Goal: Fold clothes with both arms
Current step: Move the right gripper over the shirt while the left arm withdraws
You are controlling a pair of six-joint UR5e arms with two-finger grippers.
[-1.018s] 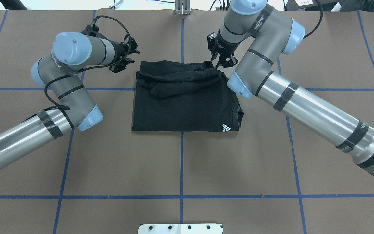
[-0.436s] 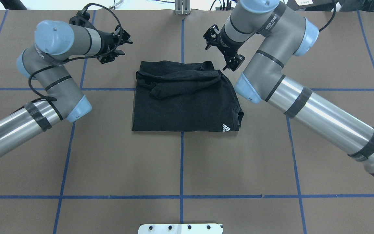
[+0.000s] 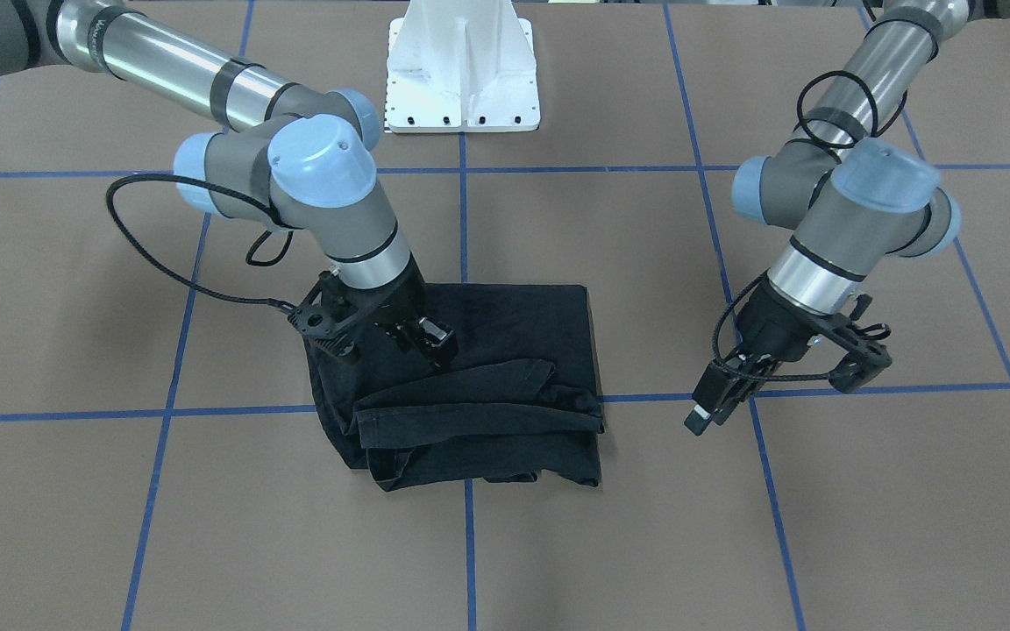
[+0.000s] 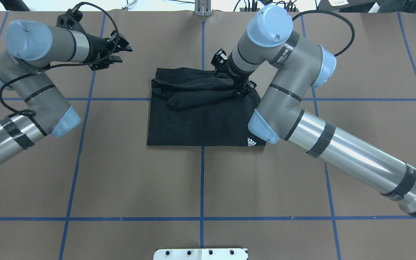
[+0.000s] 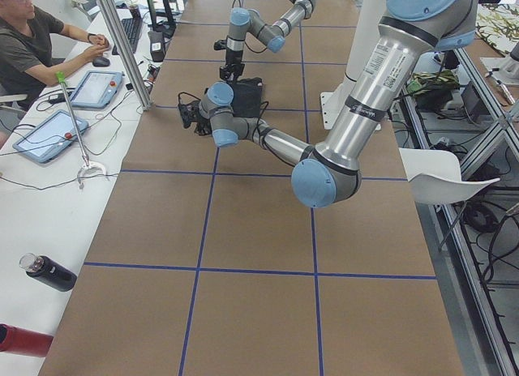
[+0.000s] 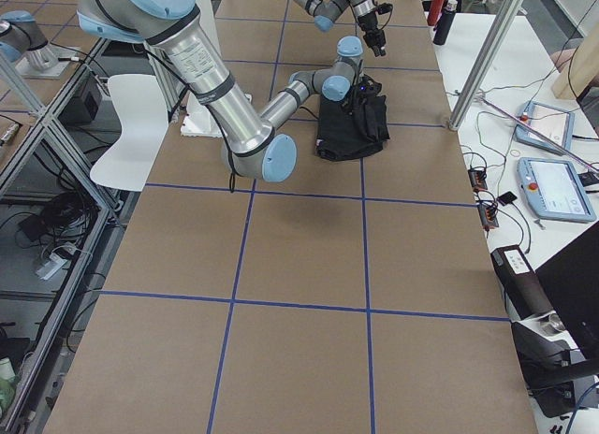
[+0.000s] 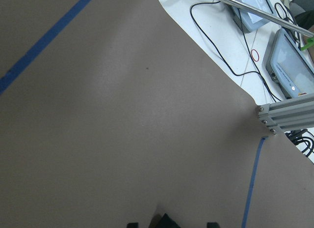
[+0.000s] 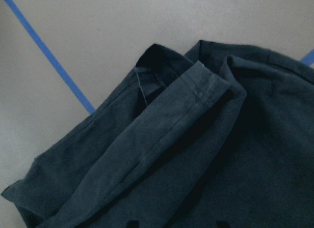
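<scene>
Right end effector (image 3: 385,342) and left end effector (image 4: 120,50) both stand spread; we judge the T-shirt (image 4: 200,119) largely folded, its upper-frame edge bunched.

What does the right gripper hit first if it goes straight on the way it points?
The black T-shirt. The right gripper points down at the bunched fold along the edge away from the robot, jaws open. Its height above the cloth is unclear, but nothing else shows between them.

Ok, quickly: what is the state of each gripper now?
Left gripper: open, empty, away from the T-shirt.
Right gripper: open over the T-shirt, gripping nothing.
</scene>
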